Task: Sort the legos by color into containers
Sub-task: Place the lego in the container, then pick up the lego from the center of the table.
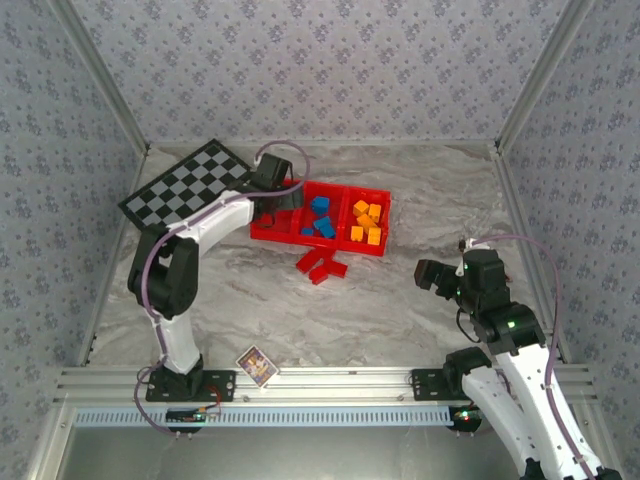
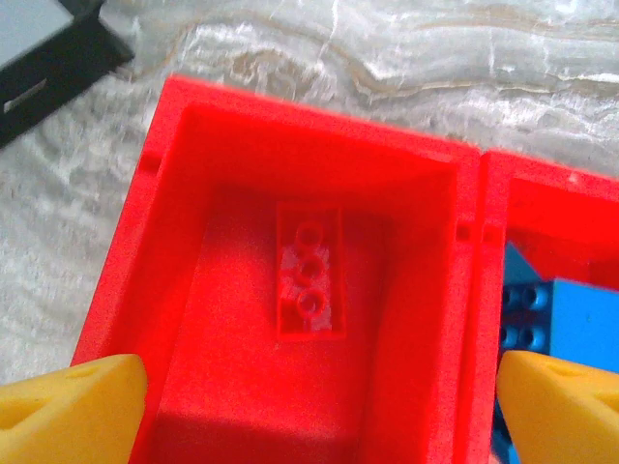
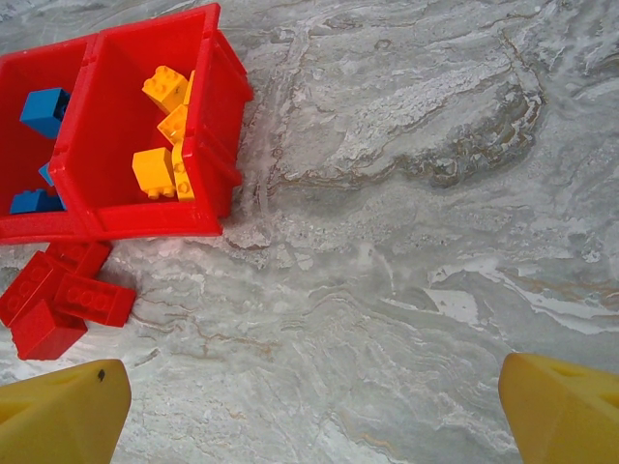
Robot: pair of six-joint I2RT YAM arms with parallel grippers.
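The left hand (image 1: 274, 203) hangs over the left compartment of the red tray (image 1: 318, 240), its yellow fingertips (image 2: 73, 411) spread wide with nothing between them. In the left wrist view, one fingertip sits above the tray's outer left wall and the other above the divider to the middle compartment. A single red brick (image 2: 309, 275) lies on the floor of that left compartment, directly below the open hand and clear of it. It is turned underside up, so three round tubes show. The middle compartment holds the blue bricks (image 1: 321, 215) and the right compartment holds the yellow bricks (image 1: 366, 222). A small cluster of loose red bricks (image 1: 320, 267) lies on the worktop (image 1: 420, 200) just in front of the tray's near wall, touching one another. The right hand (image 1: 430, 272) is also open and empty. It is held over bare worktop, well to the right of the tray, with the loose red bricks off to its left. A checkered board (image 1: 190, 190) lies beside the tray's left end, and a small printed card (image 1: 257, 365) rests near the left arm's base.
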